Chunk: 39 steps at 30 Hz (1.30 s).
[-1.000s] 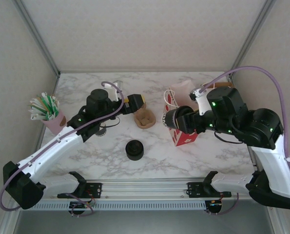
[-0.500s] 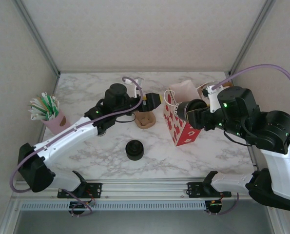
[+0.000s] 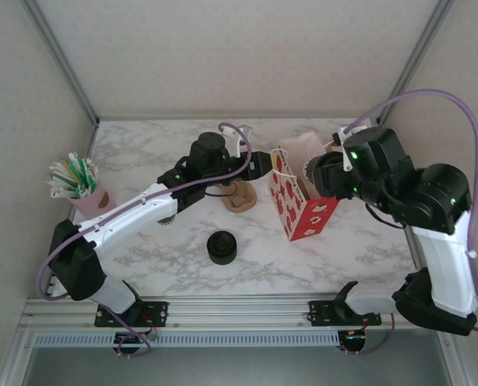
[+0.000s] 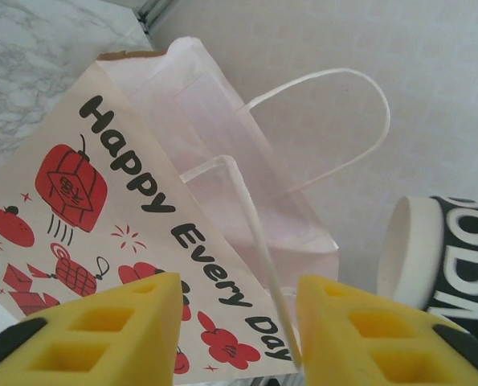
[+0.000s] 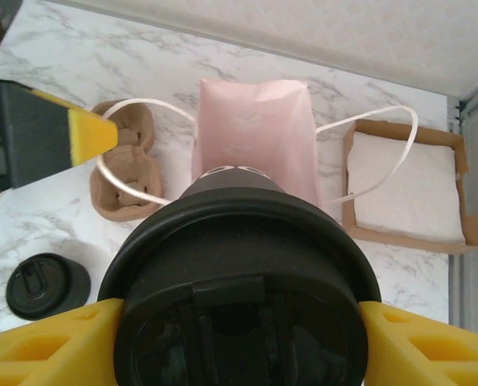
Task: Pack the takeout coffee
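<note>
The takeout coffee (image 5: pixel 239 265), a cup with a black lid and a dark band, is held tilted with its base toward the mouth of the red-and-white paper bag (image 3: pixel 303 213). My right gripper (image 3: pixel 319 173) is shut on it, with yellow pads on both sides of the lid. My left gripper (image 4: pixel 237 301) is at the bag's left side, jaws apart. The white handle strand (image 4: pixel 259 241) runs between the jaws, close to the right finger (image 4: pixel 359 330). In the left wrist view the cup (image 4: pixel 443 249) hangs beyond the bag (image 4: pixel 102 185).
A brown cardboard cup carrier (image 3: pixel 239 195) lies left of the bag. A short stack of black lids (image 3: pixel 222 247) sits nearer the front. A pink cup of straws (image 3: pixel 82 189) stands at the far left. A cardboard tray with napkins (image 5: pixel 403 189) lies right of the bag.
My left gripper swung right to the bag's handle and its jaws narrowed around the strand. My right gripper carried the cup toward the bag's mouth.
</note>
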### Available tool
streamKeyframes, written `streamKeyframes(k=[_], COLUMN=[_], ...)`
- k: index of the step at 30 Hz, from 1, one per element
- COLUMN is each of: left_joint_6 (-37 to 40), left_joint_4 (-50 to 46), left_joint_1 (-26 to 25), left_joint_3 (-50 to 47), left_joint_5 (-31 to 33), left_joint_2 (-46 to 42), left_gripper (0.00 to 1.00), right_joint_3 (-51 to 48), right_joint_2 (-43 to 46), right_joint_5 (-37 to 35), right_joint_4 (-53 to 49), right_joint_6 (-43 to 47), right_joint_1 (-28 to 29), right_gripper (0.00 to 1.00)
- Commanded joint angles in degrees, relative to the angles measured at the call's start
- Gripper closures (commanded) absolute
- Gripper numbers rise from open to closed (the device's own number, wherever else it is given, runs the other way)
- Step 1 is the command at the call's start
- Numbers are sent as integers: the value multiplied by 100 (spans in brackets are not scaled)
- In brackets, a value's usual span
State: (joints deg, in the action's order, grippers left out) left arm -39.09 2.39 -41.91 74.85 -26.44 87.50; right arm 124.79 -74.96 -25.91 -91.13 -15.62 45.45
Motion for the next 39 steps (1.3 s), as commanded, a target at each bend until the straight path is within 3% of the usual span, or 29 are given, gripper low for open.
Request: streamKeyframes(k=[1, 6, 13, 39], left_joint_6=[-11, 7, 48, 103], left_joint_4=[232, 243, 267, 260], left_joint_1=[-36, -39, -36, -36], left_joint_3=[155, 49, -91, -216], left_joint_5=[-169, -200, -265, -274], left_joint_2=[12, -34, -97, -199], left_gripper=[66, 81, 96, 98], right_joint_3=[207, 247, 249, -755], right_joint_2=[-224, -577, -1048, -2005], right_joint_5=[40, 514, 1048, 1461], right_joint_4=[-181, -286, -459, -356], right_joint_6=[136, 240, 305, 388], right_joint_1=[-236, -856, -1240, -1794], right_gripper=[32, 32, 33, 33])
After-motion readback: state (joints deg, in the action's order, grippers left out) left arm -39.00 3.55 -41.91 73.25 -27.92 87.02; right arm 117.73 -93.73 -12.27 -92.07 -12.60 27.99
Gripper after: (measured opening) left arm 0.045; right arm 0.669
